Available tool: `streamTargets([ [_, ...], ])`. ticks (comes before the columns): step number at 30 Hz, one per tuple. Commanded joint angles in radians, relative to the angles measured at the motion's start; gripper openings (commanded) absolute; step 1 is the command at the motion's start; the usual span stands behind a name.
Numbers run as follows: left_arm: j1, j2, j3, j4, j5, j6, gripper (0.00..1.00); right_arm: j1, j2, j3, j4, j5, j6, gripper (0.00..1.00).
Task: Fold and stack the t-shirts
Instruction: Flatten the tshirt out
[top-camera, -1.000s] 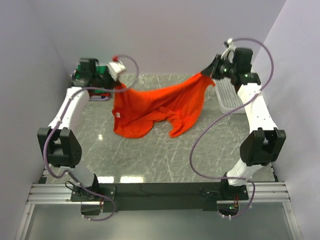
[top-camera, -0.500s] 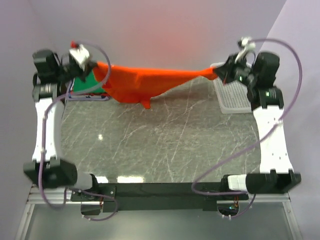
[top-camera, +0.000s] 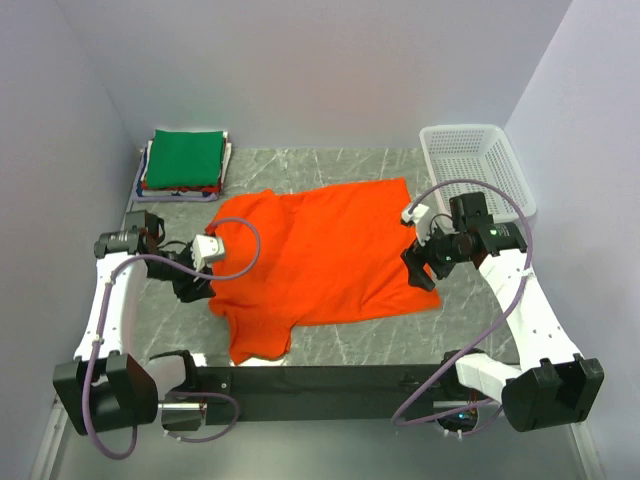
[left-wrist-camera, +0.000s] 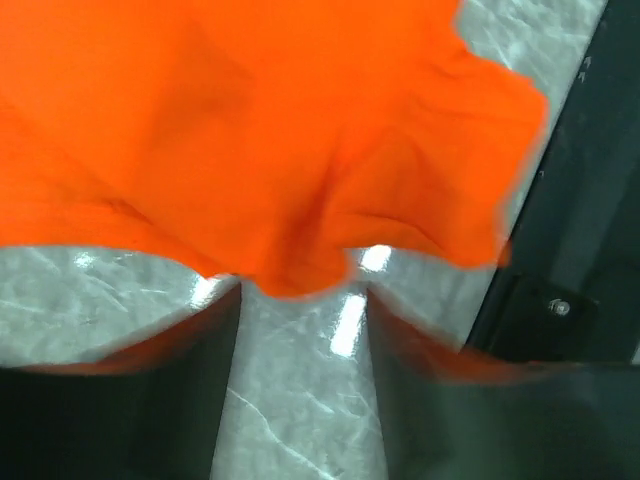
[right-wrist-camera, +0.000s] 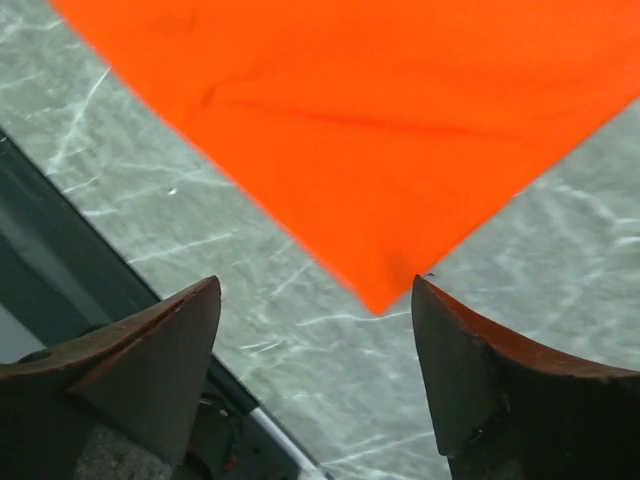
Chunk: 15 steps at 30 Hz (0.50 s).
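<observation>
Wrist views show us both grippers spread and empty: left gripper (left-wrist-camera: 300, 300) at an edge of the orange shirt (left-wrist-camera: 250, 130), right gripper (right-wrist-camera: 315, 288) before its corner. We see the shirt flat mid-frame on the table (top-camera: 350, 342), folded stack (top-camera: 185, 158) upper left, basket (top-camera: 475, 165) upper right.

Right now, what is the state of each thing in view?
orange t-shirt: spread flat, unfolded, not held
green t-shirt: folded, on top of the stack
basket: upright, far right
left gripper: open, at the orange shirt's left edge
right gripper: open, at its near-right corner
</observation>
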Motion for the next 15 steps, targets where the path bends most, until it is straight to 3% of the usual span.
streamTargets([
  [1,0.005,0.047,0.099,0.02,0.013,0.006,0.62,-0.003,0.028,0.101,0.026,0.037,-0.066,0.84],
  [4,0.002,0.148,0.151,0.214,0.058,-0.225,0.64,0.013,0.172,0.154,0.183,0.026,0.093,0.81],
  [5,-0.004,0.179,0.159,0.444,0.041,-0.437,0.64,0.033,0.264,0.188,0.225,0.036,0.134,0.79],
  [8,-0.018,0.33,0.24,0.704,-0.019,-0.664,0.62,0.066,0.476,0.326,0.339,0.111,0.256,0.71],
  [12,-0.021,0.594,0.421,0.848,-0.028,-0.854,0.63,0.063,0.709,0.558,0.423,0.216,0.391,0.68],
  [15,-0.036,0.726,0.533,0.904,-0.043,-0.939,0.69,0.06,0.852,0.711,0.477,0.279,0.436,0.68],
])
